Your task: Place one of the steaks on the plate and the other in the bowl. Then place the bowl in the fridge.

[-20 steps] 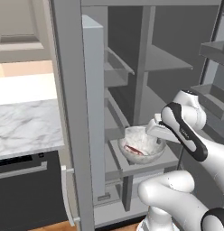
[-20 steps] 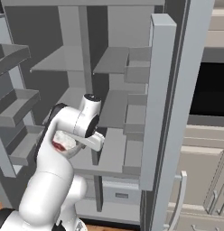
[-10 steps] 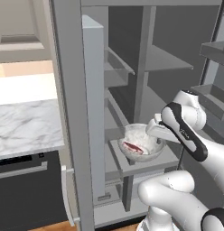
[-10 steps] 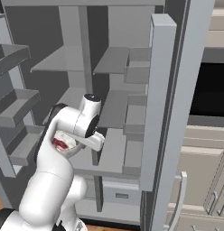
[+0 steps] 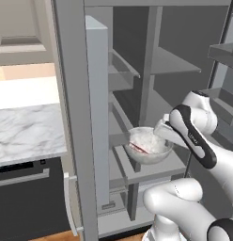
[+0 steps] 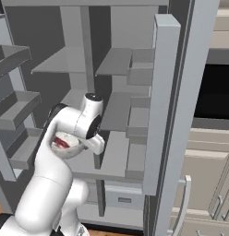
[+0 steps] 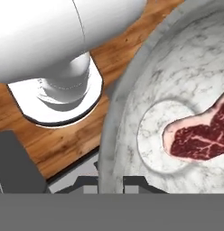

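At far left in the left base view, a marble counter sits above a low black oven. Next to it stands the fridge, grey, its compartment open and its shelves exposed; door bins show at the left edge of the right base view. Further right, the bowl hangs above a middle shelf of the fridge; whether its base touches the shelf cannot be determined. One steak, red with white marbling, lies inside the bowl. The gripper meets the bowl's right rim, fingers drawn narrow and clamped on that rim. From the right base view the bowl is partly hidden behind the arm, with the steak visible as a red patch. The hand view confirms it: the rim runs between the two finger tips, and the steak rests on the speckled bowl floor, over wood flooring below.
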{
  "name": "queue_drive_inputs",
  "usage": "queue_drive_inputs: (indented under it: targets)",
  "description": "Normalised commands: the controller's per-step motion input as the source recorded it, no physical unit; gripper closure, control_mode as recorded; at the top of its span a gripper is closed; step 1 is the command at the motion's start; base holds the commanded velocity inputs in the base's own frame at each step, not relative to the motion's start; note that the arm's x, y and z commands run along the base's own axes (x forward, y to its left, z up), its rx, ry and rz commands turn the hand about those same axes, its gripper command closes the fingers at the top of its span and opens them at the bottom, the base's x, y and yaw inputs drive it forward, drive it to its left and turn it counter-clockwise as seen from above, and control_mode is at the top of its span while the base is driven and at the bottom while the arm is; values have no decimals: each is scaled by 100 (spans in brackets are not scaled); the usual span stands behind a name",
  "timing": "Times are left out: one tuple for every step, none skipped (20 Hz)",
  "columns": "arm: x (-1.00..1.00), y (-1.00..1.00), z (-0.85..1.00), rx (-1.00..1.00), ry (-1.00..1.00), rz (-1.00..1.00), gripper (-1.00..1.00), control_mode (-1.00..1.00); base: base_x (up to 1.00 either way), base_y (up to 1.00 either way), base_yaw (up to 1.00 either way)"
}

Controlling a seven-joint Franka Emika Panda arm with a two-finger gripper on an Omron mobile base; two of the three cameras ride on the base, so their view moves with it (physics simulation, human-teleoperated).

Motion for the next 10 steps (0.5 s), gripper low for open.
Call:
queue_drive_inputs:
  targets:
    - [0,-24,0,0,3,-68,100,-100,0,0,0]
    - [0,-9,0,0,0,-68,100,-100,0,0,0]
    - [0,0,0,0,0,-68,100,-100,0,0,0]
    - [0,-9,0,0,0,-68,100,-100,0,0,0]
    - [0,-21,0,0,0,-66,100,-100,0,0,0]
    - [-9,-16,0,0,-1,-63,100,-100,0,0,0]
    - [0,0,0,0,-2,-62,100,-100,0,0,0]
    - [0,0,0,-1,0,-55,100,-100,0,0,0]
    - [12,0,-7,-5,0,-57,100,-100,0,0,0]
    - [26,0,-8,-8,0,-55,100,-100,0,0,0]
